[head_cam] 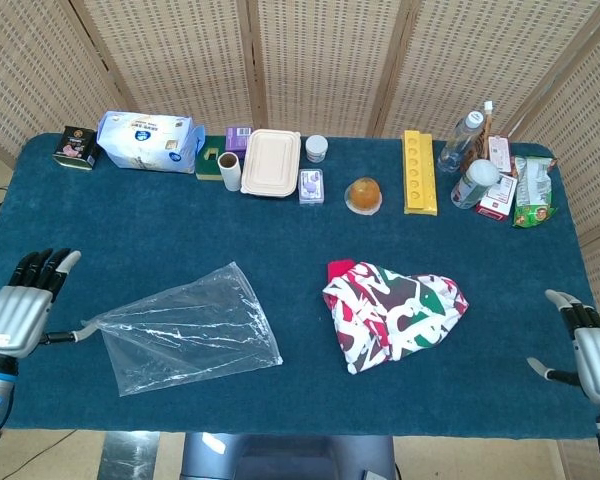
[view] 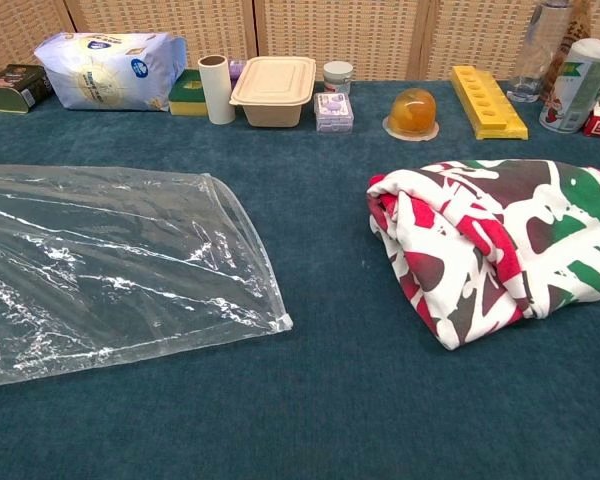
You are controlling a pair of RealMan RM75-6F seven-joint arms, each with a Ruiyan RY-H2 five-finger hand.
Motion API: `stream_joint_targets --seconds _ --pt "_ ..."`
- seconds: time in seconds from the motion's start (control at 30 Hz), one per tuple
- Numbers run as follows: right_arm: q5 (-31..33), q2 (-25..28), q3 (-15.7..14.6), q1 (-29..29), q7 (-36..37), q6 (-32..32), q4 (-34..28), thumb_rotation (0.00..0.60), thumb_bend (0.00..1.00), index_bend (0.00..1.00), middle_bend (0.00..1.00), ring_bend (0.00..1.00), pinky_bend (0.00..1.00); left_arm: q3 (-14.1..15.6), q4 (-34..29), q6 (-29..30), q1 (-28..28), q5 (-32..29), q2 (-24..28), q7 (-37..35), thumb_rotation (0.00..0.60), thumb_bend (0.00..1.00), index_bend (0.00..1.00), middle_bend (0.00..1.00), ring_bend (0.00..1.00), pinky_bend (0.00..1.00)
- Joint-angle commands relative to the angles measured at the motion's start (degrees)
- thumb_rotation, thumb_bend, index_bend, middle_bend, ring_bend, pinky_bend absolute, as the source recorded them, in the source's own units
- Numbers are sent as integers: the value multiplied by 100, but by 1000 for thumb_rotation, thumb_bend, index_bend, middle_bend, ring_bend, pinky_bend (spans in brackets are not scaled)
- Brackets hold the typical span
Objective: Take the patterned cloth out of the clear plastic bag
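Your left hand (head_cam: 18,310) at the frame's left edge is open, its thumb at a corner of the bag (head_cam: 185,328), which hangs from it at lower left, empty. The cloth (head_cam: 390,312) sits bunched right of center, well apart from the bag. Your right hand (head_cam: 592,350) at lower right is spread, holding nothing.

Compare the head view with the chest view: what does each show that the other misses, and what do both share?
Only the head view shows the hands: the left hand open with its thumb at a corner of the clear plastic bag, and the right hand empty at the table's near right edge, fingers apart. It also shows the snack packets at far right. The chest view alone shows the bag's wrinkles and seam close up. Both show the patterned cloth lying outside the bag, apart from it, plus the back row, including the yellow tray.
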Motion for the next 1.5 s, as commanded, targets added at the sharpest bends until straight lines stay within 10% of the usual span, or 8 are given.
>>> stream_joint_targets --seconds 0.03,0.53,0.67,0.83,1.17,1.5 --pt "-42 -12 9 -8 32 -16 18 515 145 147 206 254 274 221 -557 -309 -33 263 397 415 403 0 0 60 0 48" --pt "-204 -102 -54 -256 63 139 55 510 145 154 205 250 263 223 -222 1160 927 898 -169 274 366 0 0 60 0 48" --pt "-274 -127 -81 -332 82 203 73 513 145 154 206 248 262 599 -264 803 1080 928 8 325 359 0 0 53 0 48" --pt "-354 -97 -76 -401 169 282 93 512 145 154 206 247 259 646 -432 693 1133 1010 139 438 554 0 0 37 0 48" --pt "-487 -98 -66 -458 374 328 188 510 145 154 205 247 259 927 -1147 -249 778 1290 748 272 548 0 0 25 0 48" --pt "-503 -130 -20 -500 396 348 227 514 145 154 206 247 259 168 -525 1424 1388 1393 9 560 561 0 0 25 0 48"
